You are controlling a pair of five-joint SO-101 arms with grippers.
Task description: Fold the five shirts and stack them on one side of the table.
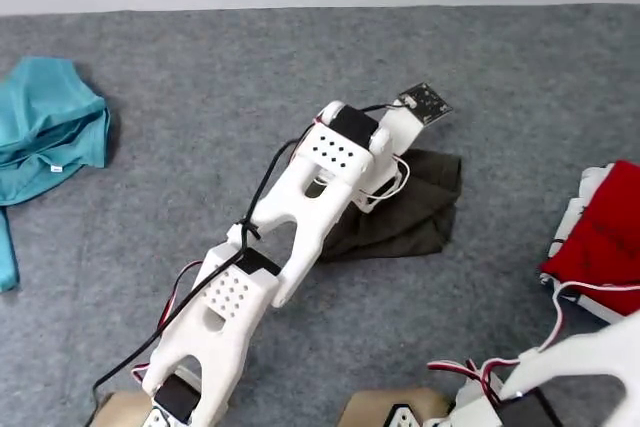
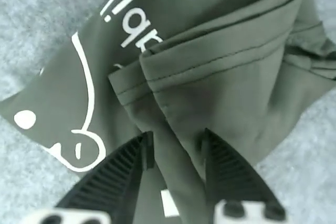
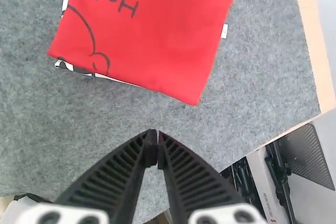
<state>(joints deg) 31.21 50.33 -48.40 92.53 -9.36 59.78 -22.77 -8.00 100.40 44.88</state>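
Observation:
A dark olive shirt with white print lies bunched and partly folded at the table's middle. My left gripper is down on its near edge; in the left wrist view my left gripper is part open around a thick fold of the olive shirt. A folded red shirt tops a small stack over a white shirt at the right edge. My right gripper hovers shut and holding nothing over the mat, just short of the red shirt. A teal shirt lies crumpled at the far left.
Grey felt mat covers the table. The table's wooden edge runs close beside the red stack, with equipment below it. My left arm crosses the mat diagonally from the near left; the right arm sits low at the near right.

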